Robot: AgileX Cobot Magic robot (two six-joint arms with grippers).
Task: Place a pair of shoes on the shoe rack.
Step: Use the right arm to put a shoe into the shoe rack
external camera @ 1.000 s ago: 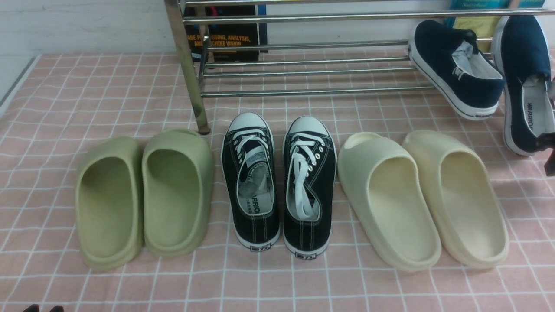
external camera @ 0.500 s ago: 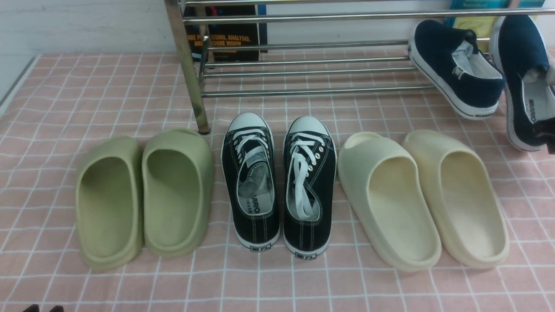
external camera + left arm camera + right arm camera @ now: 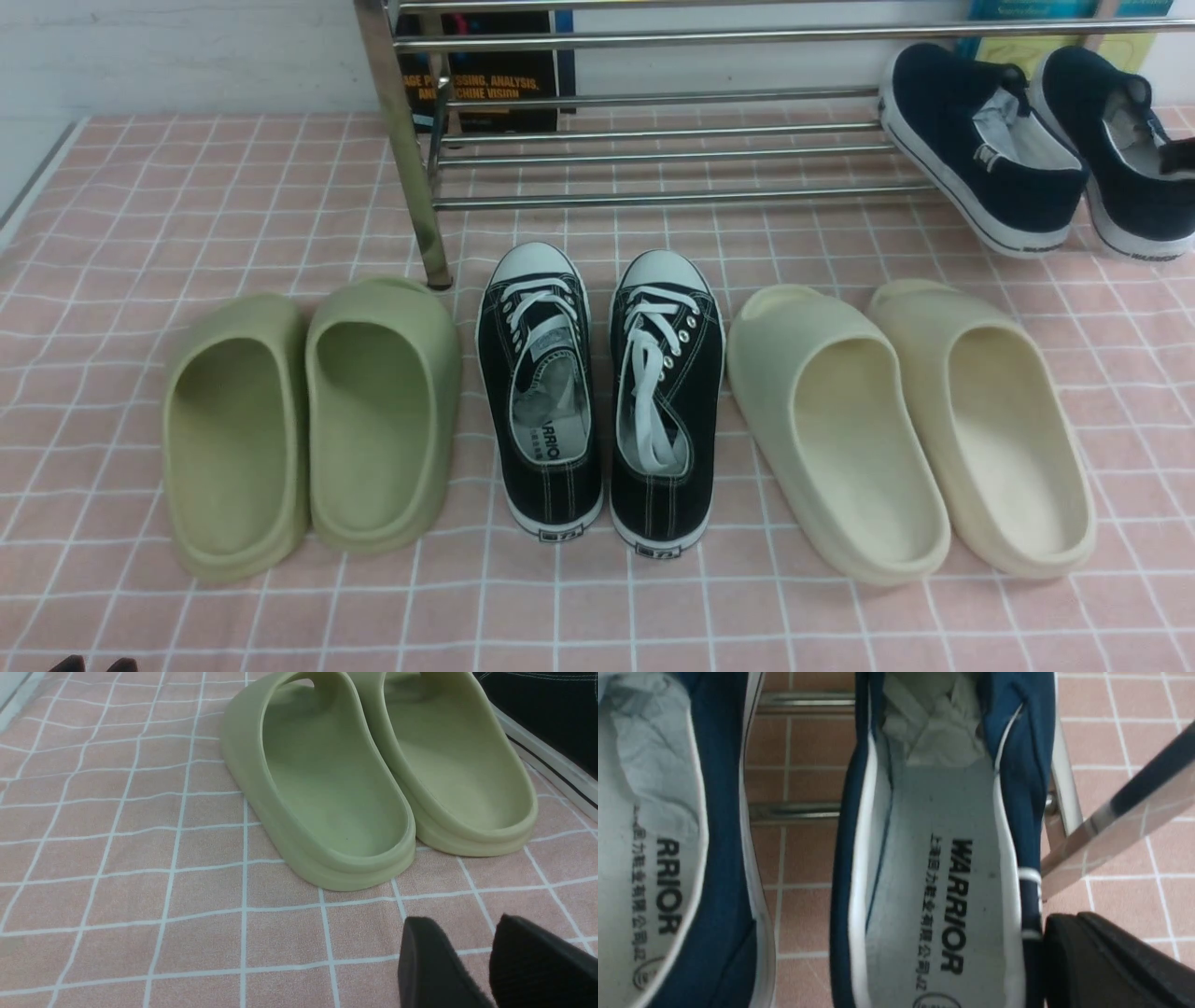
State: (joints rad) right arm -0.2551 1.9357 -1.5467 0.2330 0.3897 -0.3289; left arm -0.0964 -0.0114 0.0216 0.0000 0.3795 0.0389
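Stamped WARRIOR inside navy shoes (image 3: 952,812); propped on shoe rack (image 3: 403,140), heel just beside closed right jaws; left jaws parted.

Rightmost navy shoe (image 3: 1130,196) cropped at edge, book title (image 3: 467,87) partly hidden

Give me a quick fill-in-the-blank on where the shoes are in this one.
The navy shoes rest on the metal ___.
The black sneakers stand ___ the green slippers and the cream slippers.
The sneakers' laces are ___.
Missing: rack, between, white.
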